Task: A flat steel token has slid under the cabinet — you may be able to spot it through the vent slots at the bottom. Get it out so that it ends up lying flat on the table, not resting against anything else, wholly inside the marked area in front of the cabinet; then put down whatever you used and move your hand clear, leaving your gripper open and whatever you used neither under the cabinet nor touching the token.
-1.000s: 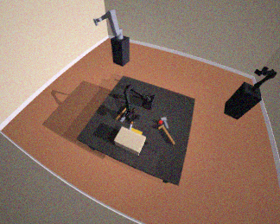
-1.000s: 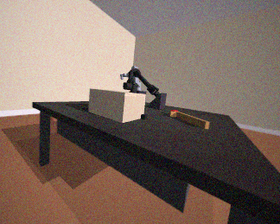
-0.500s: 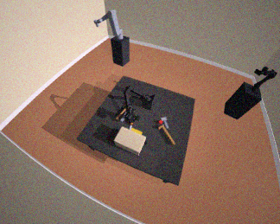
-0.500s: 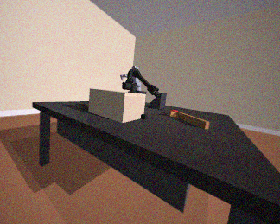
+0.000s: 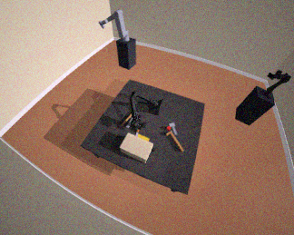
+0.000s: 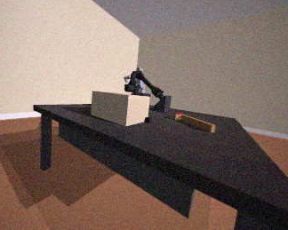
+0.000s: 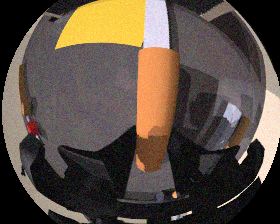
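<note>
My gripper point(image 5: 135, 125) point(image 6: 130, 87) point(image 7: 151, 130) is shut on a stick tool with an orange handle point(image 7: 154, 91) point(image 5: 126, 119) and a pale flat end point(image 7: 156, 21). The tool points toward the yellow marked area point(image 7: 103, 23) point(image 5: 144, 138), and its pale end lies at that area's right edge in the wrist view. The beige cabinet point(image 5: 137, 147) point(image 6: 116, 107) stands just beyond the marked area. The gripper is low over the table, behind the cabinet in the exterior view. The steel token is not visible in any view.
A second wooden stick point(image 5: 177, 141) point(image 6: 198, 123) with a red and grey head point(image 5: 171, 128) point(image 6: 179, 115) lies on the dark table point(image 5: 181, 173) point(image 6: 168, 147) to the right of the cabinet. The arm's base point(image 5: 155, 105) point(image 6: 164, 103) stands at the table's far side.
</note>
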`<state>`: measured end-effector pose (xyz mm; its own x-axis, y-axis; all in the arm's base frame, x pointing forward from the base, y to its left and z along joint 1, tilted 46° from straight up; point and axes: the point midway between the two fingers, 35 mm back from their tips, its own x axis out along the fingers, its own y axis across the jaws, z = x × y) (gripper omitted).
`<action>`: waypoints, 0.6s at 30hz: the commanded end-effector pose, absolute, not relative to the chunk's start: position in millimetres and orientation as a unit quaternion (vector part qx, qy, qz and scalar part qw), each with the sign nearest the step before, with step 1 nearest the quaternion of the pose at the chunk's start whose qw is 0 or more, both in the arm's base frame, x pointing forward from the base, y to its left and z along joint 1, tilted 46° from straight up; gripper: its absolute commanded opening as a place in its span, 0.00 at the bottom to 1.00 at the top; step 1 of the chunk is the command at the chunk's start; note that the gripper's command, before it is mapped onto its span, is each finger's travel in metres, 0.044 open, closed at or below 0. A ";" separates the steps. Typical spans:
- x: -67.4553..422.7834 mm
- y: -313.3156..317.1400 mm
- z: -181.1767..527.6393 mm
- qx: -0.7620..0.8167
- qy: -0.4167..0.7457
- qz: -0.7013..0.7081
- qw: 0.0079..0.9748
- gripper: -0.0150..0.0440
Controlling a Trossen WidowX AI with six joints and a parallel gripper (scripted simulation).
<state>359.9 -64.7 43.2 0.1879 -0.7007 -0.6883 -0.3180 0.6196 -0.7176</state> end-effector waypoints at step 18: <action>382.6 -56.2 41.3 -0.410 0.619 -0.148 0.654 0.25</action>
<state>377.4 -58.3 41.9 0.1884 -0.7004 -0.6884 -0.3173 0.6200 -0.7176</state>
